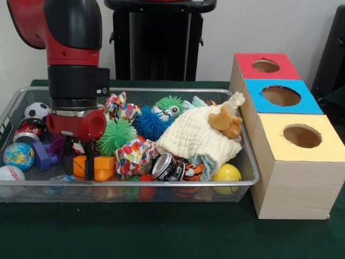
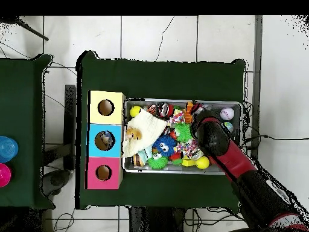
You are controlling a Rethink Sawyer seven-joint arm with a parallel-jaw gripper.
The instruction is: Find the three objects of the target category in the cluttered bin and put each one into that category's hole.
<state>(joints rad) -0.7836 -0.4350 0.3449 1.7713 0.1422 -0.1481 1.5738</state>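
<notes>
Gripper (image 1: 78, 159) is down inside the wire bin (image 1: 245, 162), at the end far from the wooden box (image 1: 294, 186); black fingers (image 1: 69, 163) are spread, straddling an orange block (image 1: 96, 167) without clamping it. Blue-topped hole (image 1: 281, 95) is the box's middle one. A clear bottle can be made out in the clutter; a silver can (image 1: 164, 166) lies below the cream cloth (image 1: 195, 135).
</notes>
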